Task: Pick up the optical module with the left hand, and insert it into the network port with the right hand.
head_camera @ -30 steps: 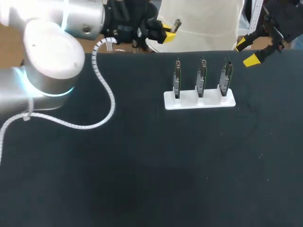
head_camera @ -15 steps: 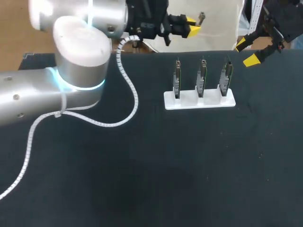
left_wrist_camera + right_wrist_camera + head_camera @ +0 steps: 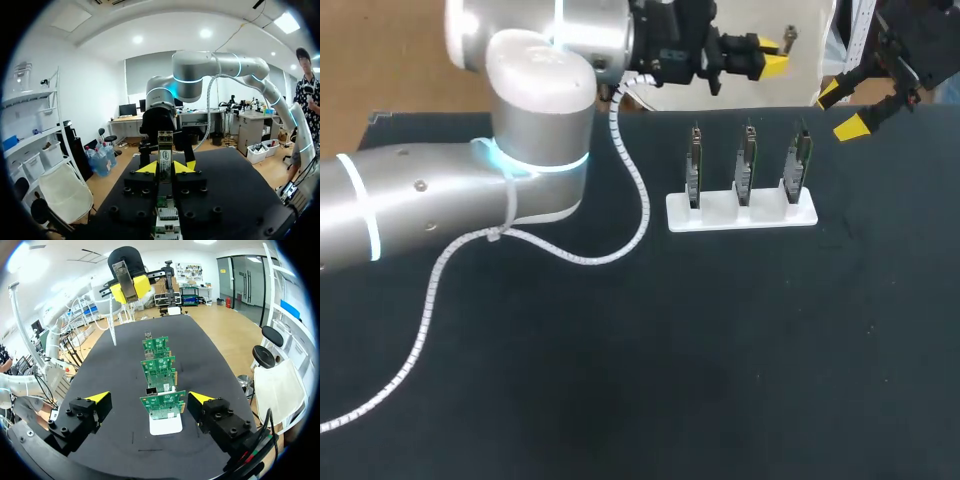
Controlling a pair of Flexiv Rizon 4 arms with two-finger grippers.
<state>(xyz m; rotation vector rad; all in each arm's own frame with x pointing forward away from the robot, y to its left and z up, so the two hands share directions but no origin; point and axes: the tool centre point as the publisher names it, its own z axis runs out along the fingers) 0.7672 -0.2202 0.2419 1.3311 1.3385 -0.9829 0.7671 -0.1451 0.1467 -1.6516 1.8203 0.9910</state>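
Note:
My left gripper (image 3: pixel 772 64) hangs above the table's far edge, shut on the optical module (image 3: pixel 788 39), a small metal bar that sticks out past the yellow tips. In the left wrist view the module (image 3: pixel 165 156) stands upright between the fingers of the left gripper (image 3: pixel 165 168). Three green network boards (image 3: pixel 745 160) stand in a white holder (image 3: pixel 740 213). My right gripper (image 3: pixel 840 110) hovers open at the far right, just beyond the holder. In the right wrist view the boards (image 3: pixel 161 369) line up ahead of the open right gripper (image 3: pixel 149 399), with the module (image 3: pixel 124 274) close by, above them in the picture.
The black table (image 3: pixel 650 360) stretches wide in front of the holder. My left arm's big grey links (image 3: pixel 535 130) and its white coiled cable (image 3: pixel 620 200) hang over the left and middle of the table.
My left arm has swung to the right along the far edge, carrying the module closer to the right gripper. The right arm and the boards have not moved.

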